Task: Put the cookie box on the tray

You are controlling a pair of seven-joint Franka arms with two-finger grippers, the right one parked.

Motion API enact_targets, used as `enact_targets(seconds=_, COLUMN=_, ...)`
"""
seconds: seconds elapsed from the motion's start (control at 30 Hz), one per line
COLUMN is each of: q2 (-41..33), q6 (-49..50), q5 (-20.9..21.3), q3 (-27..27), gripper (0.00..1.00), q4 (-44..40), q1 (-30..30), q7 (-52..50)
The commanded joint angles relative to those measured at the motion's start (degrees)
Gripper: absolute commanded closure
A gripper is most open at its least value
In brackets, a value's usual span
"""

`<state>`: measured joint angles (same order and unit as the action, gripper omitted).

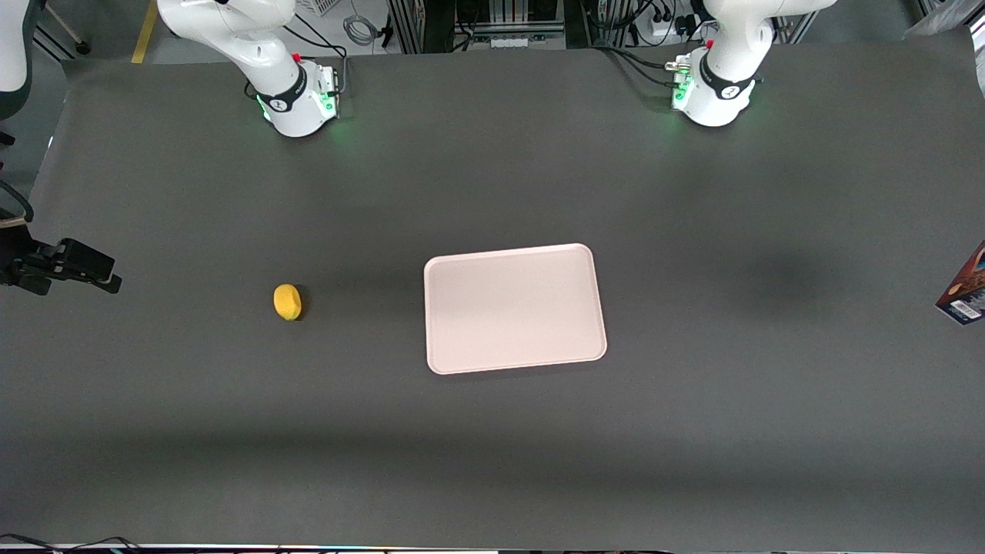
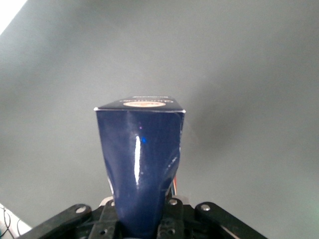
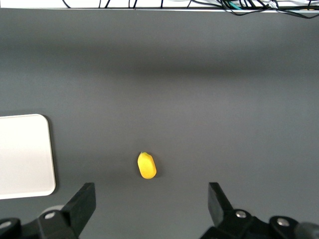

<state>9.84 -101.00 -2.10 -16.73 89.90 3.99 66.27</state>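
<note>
While clamped in the gripper (image 2: 142, 226): one cookie box (image 2: 141, 164).

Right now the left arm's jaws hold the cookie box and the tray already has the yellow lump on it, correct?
Not quite. The gripper does hold the cookie box, but the tray is bare: the front view shows the yellow lump on the table beside it.

a robot lab: two white arms are bolted on a table (image 1: 492, 477) with a dark grey mat, with cables (image 1: 362, 29) and metal frames (image 1: 492, 23) around.
</note>
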Motion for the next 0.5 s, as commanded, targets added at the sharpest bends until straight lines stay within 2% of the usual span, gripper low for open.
enact_targets(seconds=0.0, q2=1.33, q6=1.51, q5=-1.07, q3=-0.33, gripper=0.83, q4=-2.19, q1=-0.03, q7=-1.84)
enact_targets(seconds=0.17, q2=1.06, q6=3.0, q5=-1.07, q3=0.99, gripper=0.83, q4=-1.84, q1=-0.47, q7=-9.3)
enact_targets(seconds=0.47, q2=0.18, q6=5.11, q5=-1.24, q3=12.93, gripper=0.83, q4=-1.4, q1=-0.38, q7=-33.72)
